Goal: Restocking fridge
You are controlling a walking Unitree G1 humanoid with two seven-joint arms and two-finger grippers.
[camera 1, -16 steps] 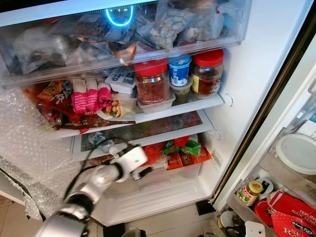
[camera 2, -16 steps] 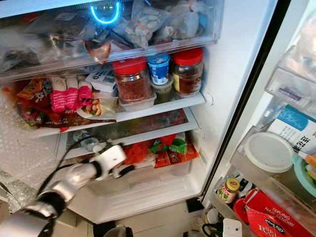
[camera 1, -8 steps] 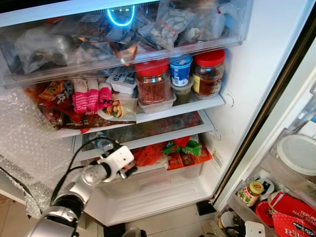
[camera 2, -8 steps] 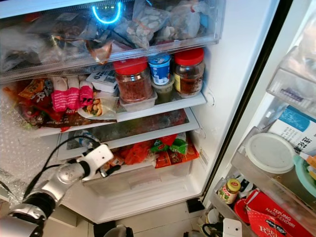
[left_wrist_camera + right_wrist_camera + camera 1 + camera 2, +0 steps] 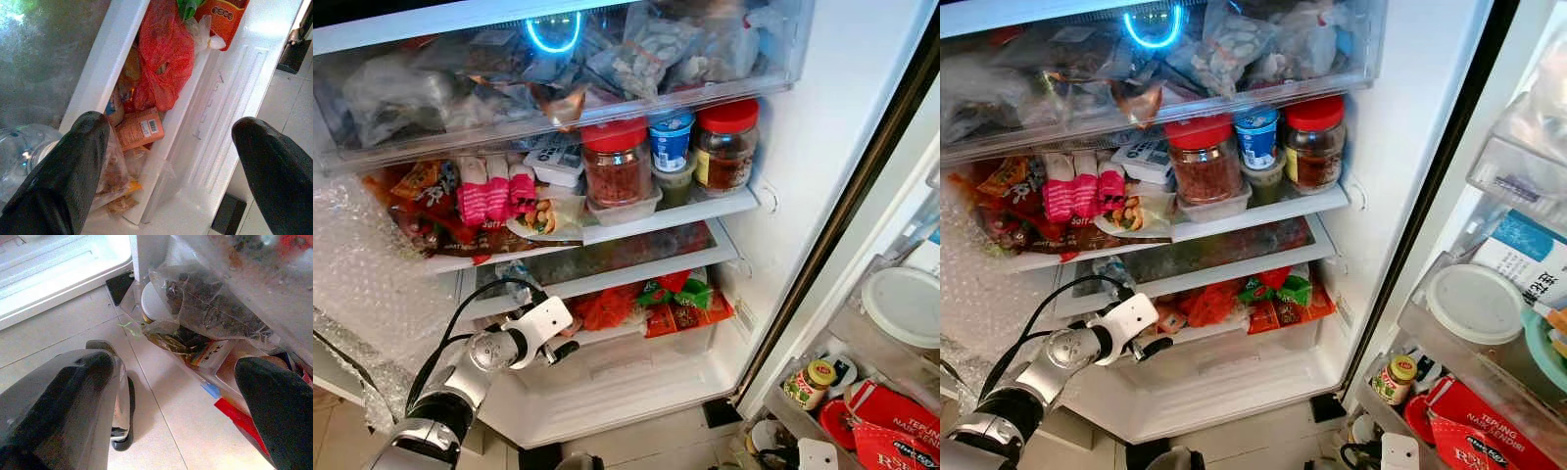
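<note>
The fridge [image 5: 822,147] is seen standing open, its shelves packed. The left gripper [image 5: 558,350] is held at the front edge of the bottom crisper drawer [image 5: 636,357], its fingers [image 5: 63,181] spread wide apart with nothing between them. Through the left wrist view, a red plastic bag [image 5: 164,54], a small orange packet with a barcode [image 5: 139,129] and a clear water bottle [image 5: 19,152] are seen beneath the released gripper, the packet lying in the drawer and the bottle on the glass shelf just above. On the middle shelf, two red-lidded jars [image 5: 615,162] and a blue-lidded tub [image 5: 670,139] are lined up beside pink packets [image 5: 489,191]. The right gripper [image 5: 171,401] is hung low over the tiled floor [image 5: 161,431] near the door bins, its fingers likewise parted and empty.
</note>
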